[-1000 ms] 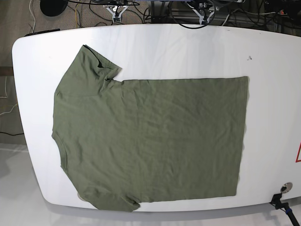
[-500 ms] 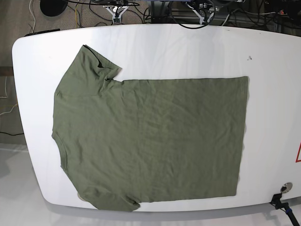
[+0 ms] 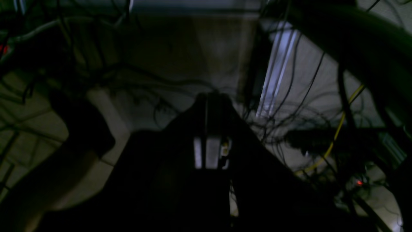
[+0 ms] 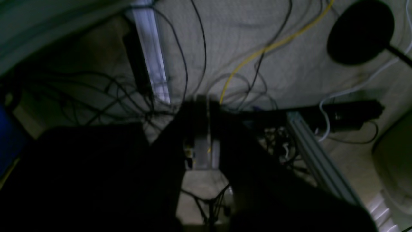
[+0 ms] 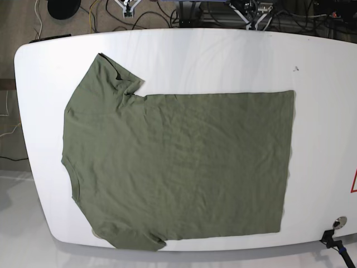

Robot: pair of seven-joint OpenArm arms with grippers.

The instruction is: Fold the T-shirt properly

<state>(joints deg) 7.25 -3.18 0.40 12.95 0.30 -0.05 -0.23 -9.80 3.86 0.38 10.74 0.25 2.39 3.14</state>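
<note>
The olive-green T-shirt (image 5: 178, 162) lies spread flat on the white table (image 5: 223, 56), collar side to the left, hem to the right. One sleeve (image 5: 114, 75) points to the far left corner and the other (image 5: 134, 239) hangs at the near edge. Both grippers are behind the table's far edge, away from the shirt. Only the tips of the right gripper (image 5: 127, 6) and left gripper (image 5: 254, 17) show in the base view. In the dark wrist views the left gripper (image 3: 210, 98) and right gripper (image 4: 202, 101) have their fingers together, holding nothing, over the cabled floor.
Cables and metal frame rails (image 4: 317, 161) lie on the floor behind the table. A black round stand base (image 5: 62, 6) sits at the far left. A black clamp (image 5: 333, 241) and a red-edged sticker (image 5: 353, 182) are at the table's right near corner.
Both gripper tips have moved apart and the right one further back behind the far table edge. The T-shirt has not moved.
</note>
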